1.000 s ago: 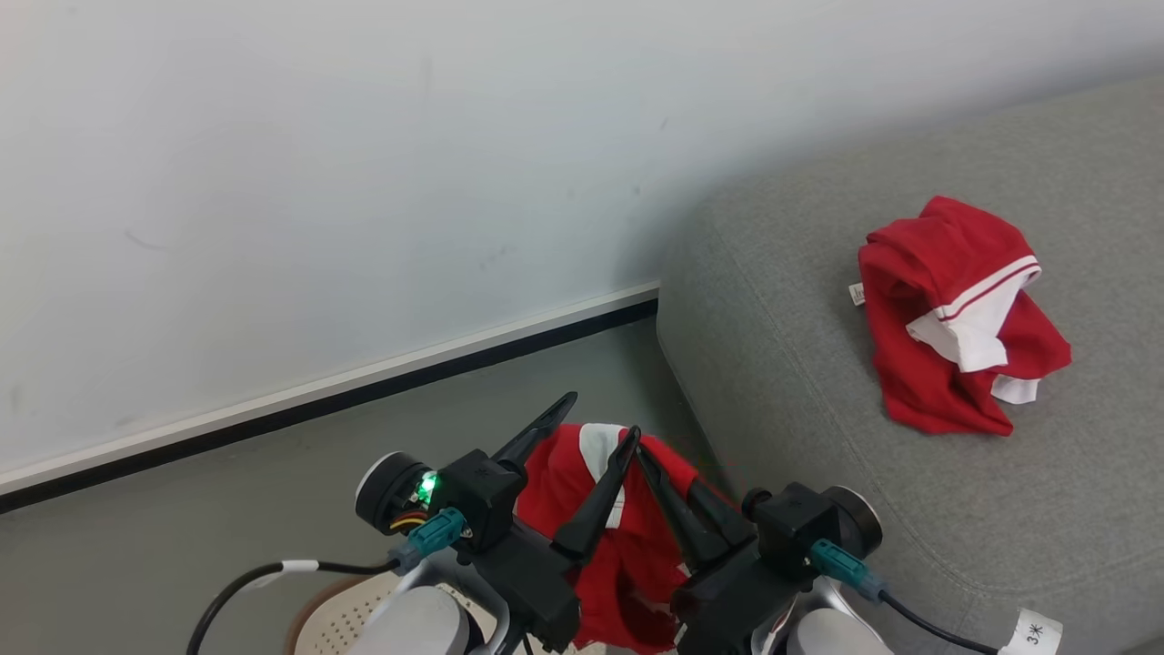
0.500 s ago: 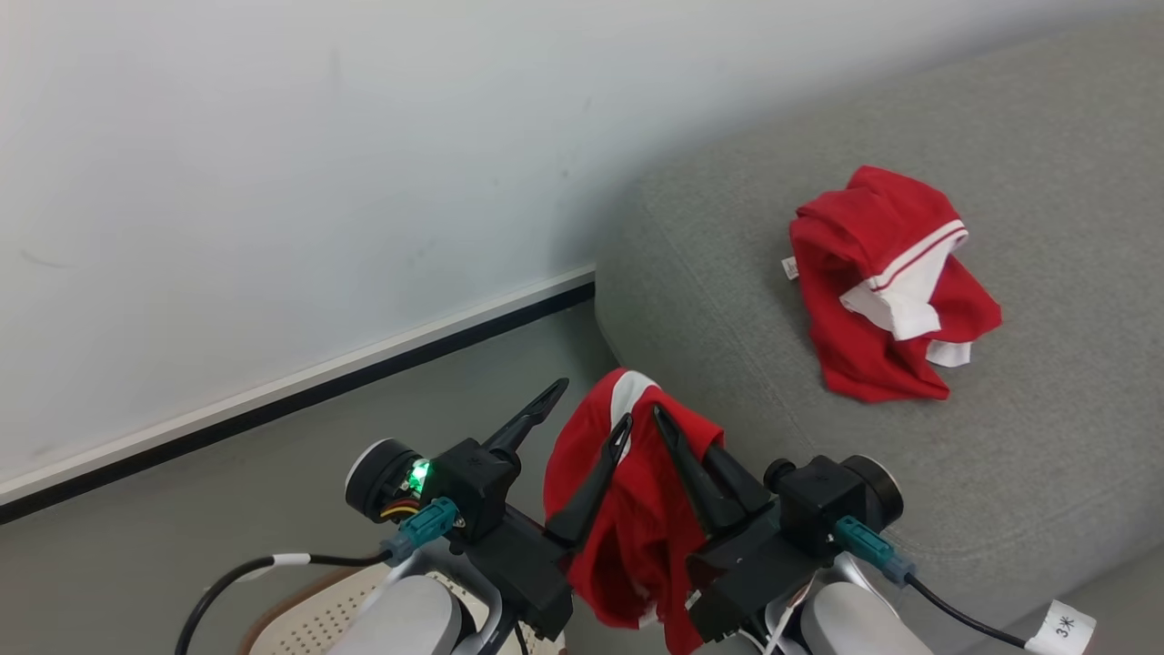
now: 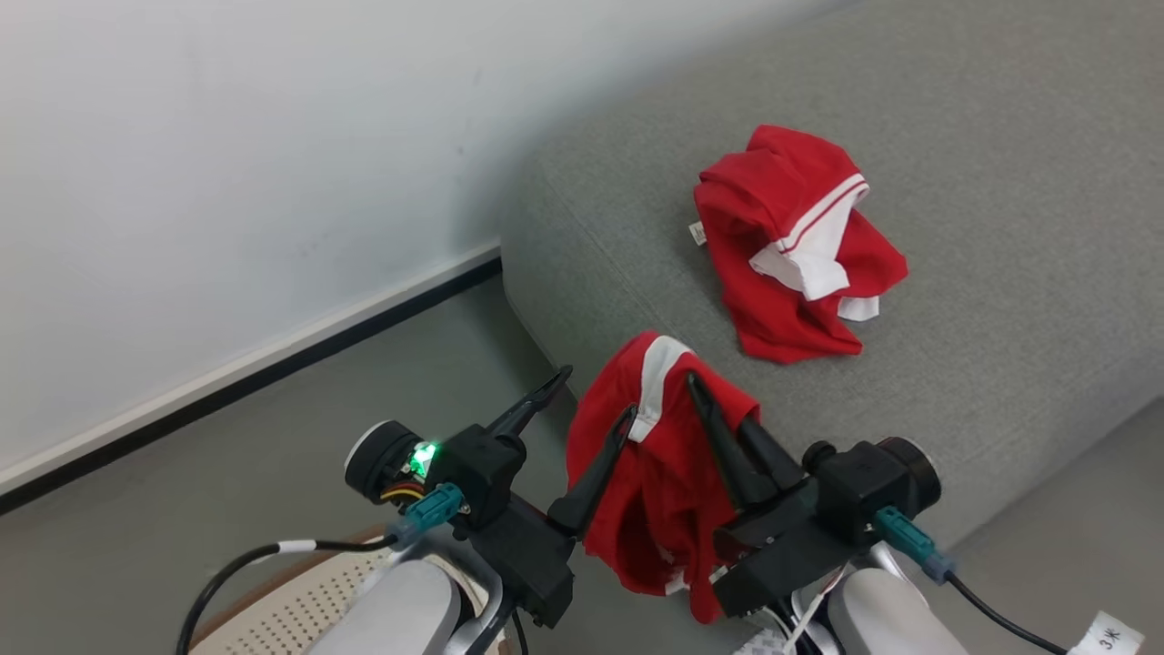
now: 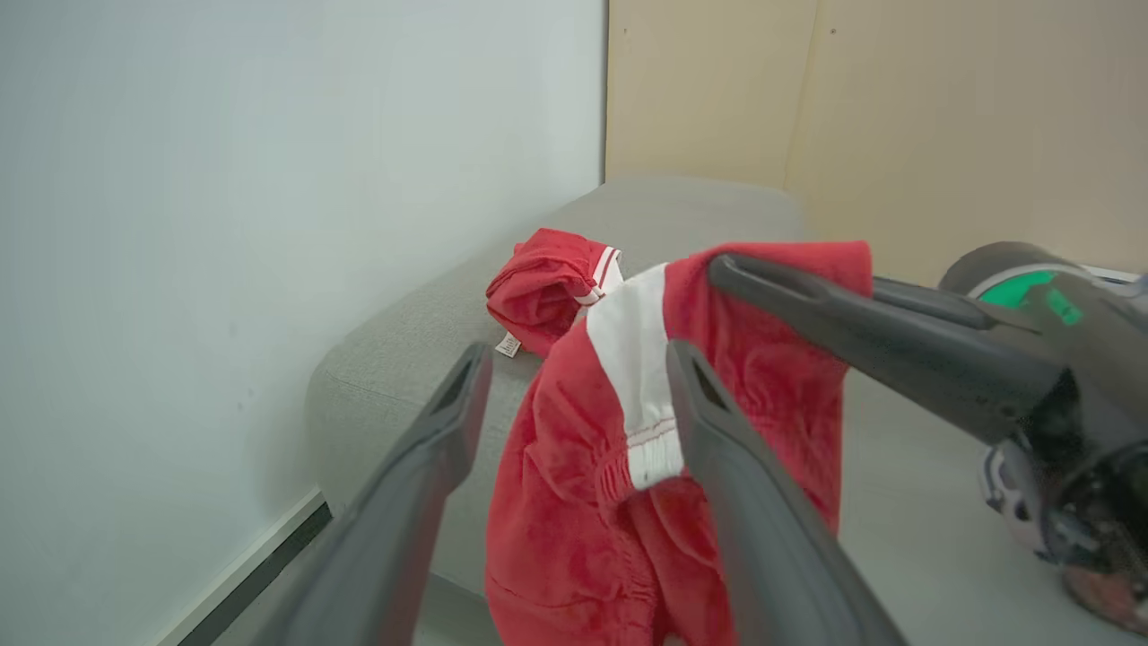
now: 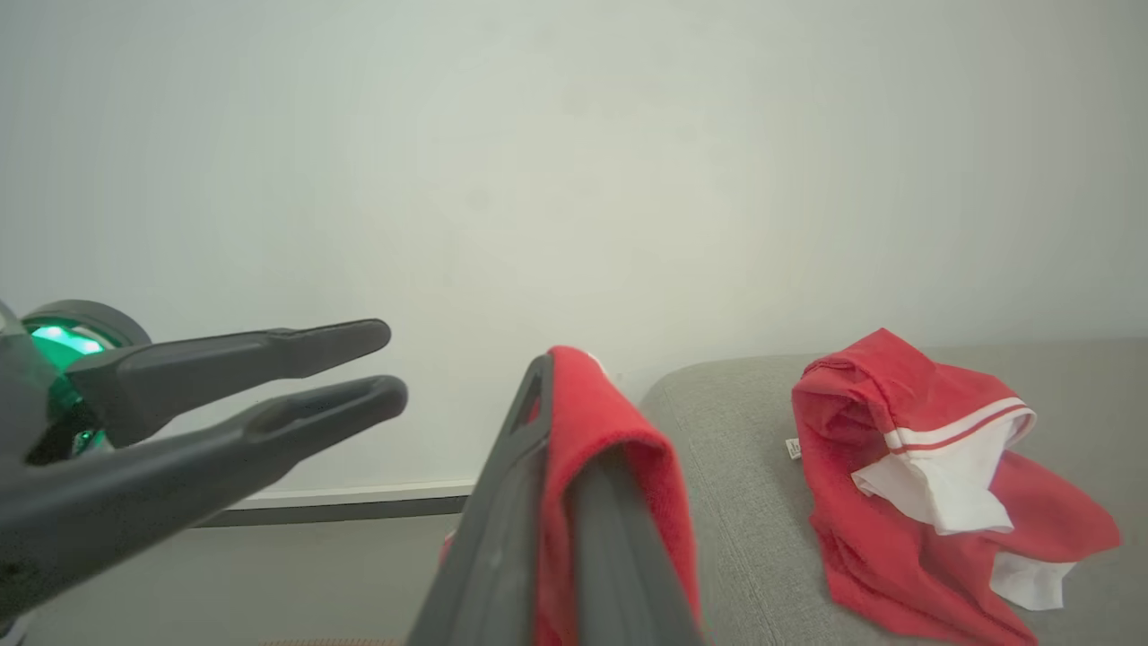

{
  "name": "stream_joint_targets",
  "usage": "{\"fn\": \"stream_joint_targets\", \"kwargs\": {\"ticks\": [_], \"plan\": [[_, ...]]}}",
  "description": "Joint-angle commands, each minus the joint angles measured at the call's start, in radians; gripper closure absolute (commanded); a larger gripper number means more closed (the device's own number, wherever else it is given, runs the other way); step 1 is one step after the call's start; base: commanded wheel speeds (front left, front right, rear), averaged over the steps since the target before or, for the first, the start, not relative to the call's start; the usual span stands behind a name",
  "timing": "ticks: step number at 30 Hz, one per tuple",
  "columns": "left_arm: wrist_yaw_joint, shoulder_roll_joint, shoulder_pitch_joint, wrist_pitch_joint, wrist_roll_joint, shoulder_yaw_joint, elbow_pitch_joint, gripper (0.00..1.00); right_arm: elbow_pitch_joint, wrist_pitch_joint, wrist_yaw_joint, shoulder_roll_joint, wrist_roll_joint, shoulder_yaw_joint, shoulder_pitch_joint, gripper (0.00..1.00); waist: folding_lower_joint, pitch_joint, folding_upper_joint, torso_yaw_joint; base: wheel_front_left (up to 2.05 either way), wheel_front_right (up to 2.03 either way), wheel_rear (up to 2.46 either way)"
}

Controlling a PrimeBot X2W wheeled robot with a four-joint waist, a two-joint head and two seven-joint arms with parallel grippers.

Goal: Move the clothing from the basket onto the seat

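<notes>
Head view: the right pincer (image 3: 698, 387) is pinching a red garment (image 3: 659, 464), which is hanging over the floor just short of the edge of the seat (image 3: 1000, 182). The left pincer (image 3: 596, 393) is standing spread beside it, gripping nothing. Another garment (image 3: 791, 255) is lying on the seat, and the basket (image 3: 300, 619) is sitting low at the left.

Left wrist view: the cloth is dangling close past the spread fingers (image 4: 448, 422), so that arm should be drawing clear to avoid snagging.

Right wrist view: fabric is draping over the pressed-together fingers (image 5: 498, 538). Carrying it well over the cushion before letting go, beside the lying piece, seems wisest.
</notes>
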Motion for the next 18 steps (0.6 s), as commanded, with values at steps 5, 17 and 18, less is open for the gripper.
{"fn": "stream_joint_targets", "kwargs": {"ticks": [5, 17, 18], "plan": [[-0.024, -0.003, -0.043, 0.006, 0.011, -0.018, 0.014, 0.00, -0.042, -0.001, -0.001, 0.011, -0.033, -0.051, 0.031, 1.00, 0.0000, 0.060, 0.0000, -0.041, 0.00, 0.00, 0.00], [-0.073, -0.032, -0.107, -0.010, -0.003, -0.060, 0.084, 0.00, -0.130, -0.001, -0.001, 0.033, -0.086, -0.150, 0.075, 1.00, 0.0000, 0.109, 0.0000, -0.059, 0.00, 0.00, 0.00], [-0.076, -0.035, -0.110, -0.010, -0.007, -0.062, 0.090, 0.00, -0.136, -0.001, -0.001, 0.033, -0.088, -0.156, 0.074, 1.00, 0.0000, 0.113, 0.0000, -0.059, 0.00, 0.00, 0.00]]}}
